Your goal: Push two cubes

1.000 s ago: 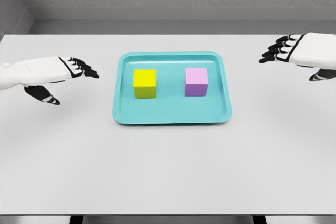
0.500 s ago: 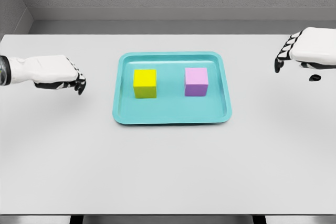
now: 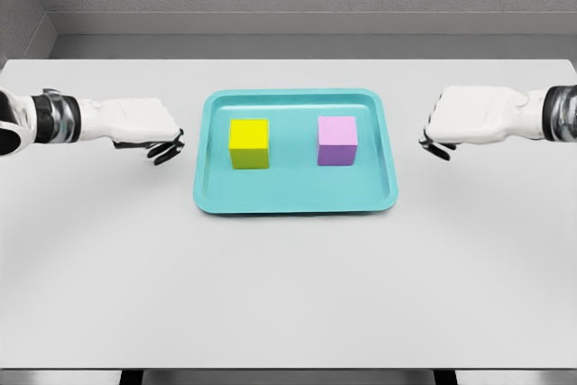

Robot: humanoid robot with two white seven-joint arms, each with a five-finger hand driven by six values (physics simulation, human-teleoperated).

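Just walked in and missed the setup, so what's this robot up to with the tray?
A two-armed robot is about to push two cubes. A yellow cube and a pink cube sit apart inside a teal tray on a white table. The left hand is just outside the tray's left edge, fingers curled, and the right hand is just outside its right edge, also curled. Neither hand touches a cube or the tray.
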